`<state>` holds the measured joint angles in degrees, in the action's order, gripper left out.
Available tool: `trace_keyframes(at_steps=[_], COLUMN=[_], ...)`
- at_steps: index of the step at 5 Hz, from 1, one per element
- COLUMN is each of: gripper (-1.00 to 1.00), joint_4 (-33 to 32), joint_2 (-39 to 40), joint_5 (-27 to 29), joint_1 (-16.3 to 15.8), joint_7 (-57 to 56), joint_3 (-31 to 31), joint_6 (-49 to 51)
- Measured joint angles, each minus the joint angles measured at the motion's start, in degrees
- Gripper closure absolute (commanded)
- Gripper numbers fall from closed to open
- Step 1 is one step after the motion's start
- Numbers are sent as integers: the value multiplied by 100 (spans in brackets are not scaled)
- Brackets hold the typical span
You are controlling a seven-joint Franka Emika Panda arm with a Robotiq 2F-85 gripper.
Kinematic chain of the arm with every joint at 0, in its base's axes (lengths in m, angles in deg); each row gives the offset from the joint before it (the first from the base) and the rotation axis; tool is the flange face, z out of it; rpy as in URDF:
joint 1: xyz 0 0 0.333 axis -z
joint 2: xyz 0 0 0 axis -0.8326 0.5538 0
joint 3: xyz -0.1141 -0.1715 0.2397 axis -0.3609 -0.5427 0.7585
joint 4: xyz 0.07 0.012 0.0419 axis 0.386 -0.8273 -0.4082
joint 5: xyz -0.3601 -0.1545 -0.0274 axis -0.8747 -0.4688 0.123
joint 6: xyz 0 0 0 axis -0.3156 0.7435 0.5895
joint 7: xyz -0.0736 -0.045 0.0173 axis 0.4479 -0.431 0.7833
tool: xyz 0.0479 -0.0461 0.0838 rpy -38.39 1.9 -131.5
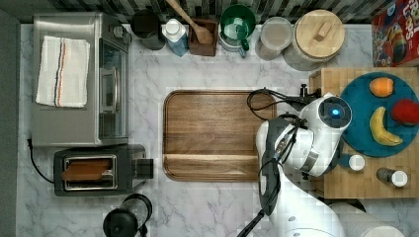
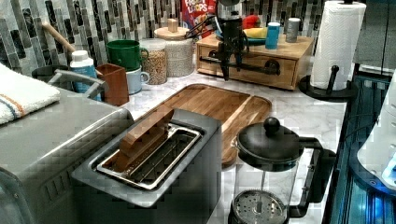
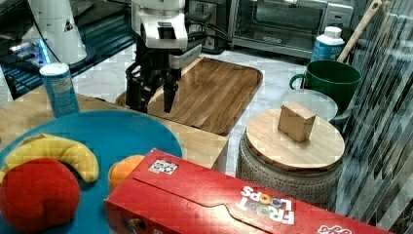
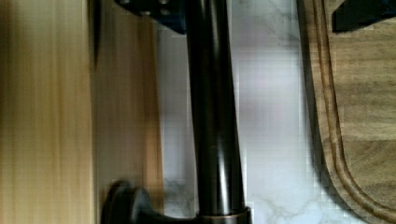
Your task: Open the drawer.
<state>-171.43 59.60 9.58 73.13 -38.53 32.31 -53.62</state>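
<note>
The drawer (image 2: 254,63) is the light wood front of the box (image 1: 365,183) that carries the blue plate; in the left view it looks flush with the box. Its long black bar handle (image 4: 215,116) runs across that front and also shows as handle (image 2: 212,59). My gripper (image 3: 154,100) hangs straight down in front of the drawer and stands open, one finger on each side of the bar, with a wide gap on the tray side. In the wrist view the gripper (image 4: 254,18) straddles the handle near its post. In the top view the arm (image 1: 316,133) covers the fingers.
A dark brown wooden tray (image 1: 212,133) lies on the marble right in front of the drawer. A blue plate (image 1: 363,131) with toy fruit and two shakers sit on the box. Paper towel stand (image 2: 334,46), jars, mugs, toaster (image 1: 99,170) and French press (image 2: 271,172) ring the counter.
</note>
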Motion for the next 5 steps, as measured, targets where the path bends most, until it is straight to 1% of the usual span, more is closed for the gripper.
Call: trace_keyframes(at_steps=[2,3,5], gripper=[-100,-100,-100], joint_4=[34,34,-90], joint_2=[-1,-11,-112], joint_5=[17,30,149], joint_1=[-3,-4,-187], joint_7=[84,330,1013], joint_3=[40,269,1048], joint_6=[176,255,246])
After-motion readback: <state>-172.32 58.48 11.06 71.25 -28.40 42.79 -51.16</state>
